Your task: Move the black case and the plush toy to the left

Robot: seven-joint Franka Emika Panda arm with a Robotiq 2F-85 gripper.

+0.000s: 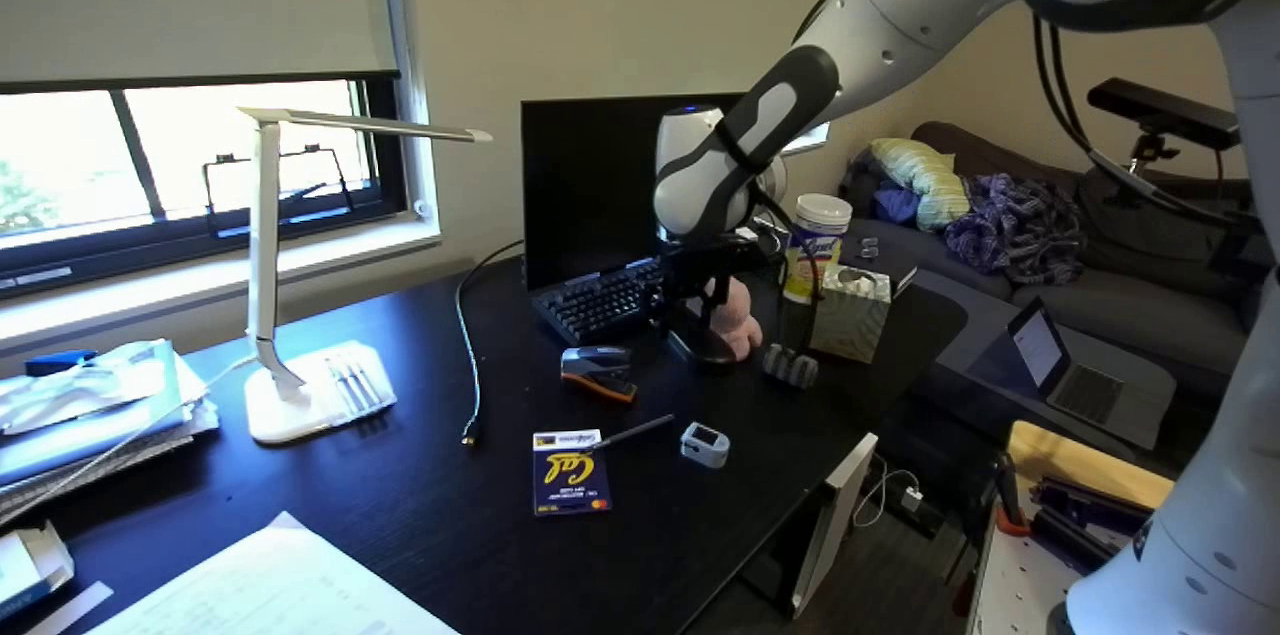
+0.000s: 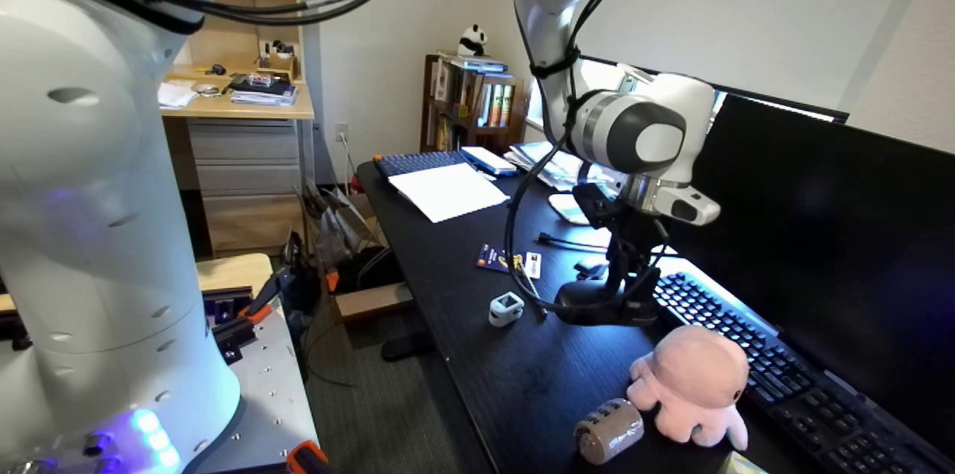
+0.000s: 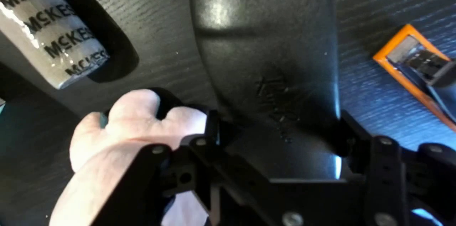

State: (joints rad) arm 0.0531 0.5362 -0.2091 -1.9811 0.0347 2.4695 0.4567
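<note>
Plush toy (image 3: 107,158) partly behind claw (image 3: 279,130)

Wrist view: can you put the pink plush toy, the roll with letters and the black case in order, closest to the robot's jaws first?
1. Black case: right between the jaws.
2. Pink plush toy: just beside them, at the picture's lower left.
3. Roll with letters: farthest, up in the picture's top left.

Smooth, faintly glossy case (image 3: 265,58); matt cloth plush toy (image 2: 695,383); wood-grained desk (image 3: 160,41)
</note>
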